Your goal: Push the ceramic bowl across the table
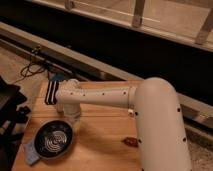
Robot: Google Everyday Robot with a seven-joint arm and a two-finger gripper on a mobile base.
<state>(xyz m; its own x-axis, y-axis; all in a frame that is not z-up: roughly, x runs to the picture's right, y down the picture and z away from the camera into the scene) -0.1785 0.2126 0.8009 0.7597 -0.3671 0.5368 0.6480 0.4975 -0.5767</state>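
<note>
The ceramic bowl (53, 140), black with pale shiny rings inside, sits near the front left corner of the wooden table (107, 132). My white arm reaches from the right across the table. Its gripper (73, 120) hangs down just behind the bowl's far right rim, close to it or touching it. A pale blue cloth (31, 154) pokes out from under the bowl's left side.
A white cup with a dark striped cloth (51, 94) stands at the table's far left corner, with a blue item (58, 78) behind it. A small brown object (130, 142) lies right of the bowl. Dark equipment (10, 107) stands left of the table. Cables (35, 65) lie on the floor.
</note>
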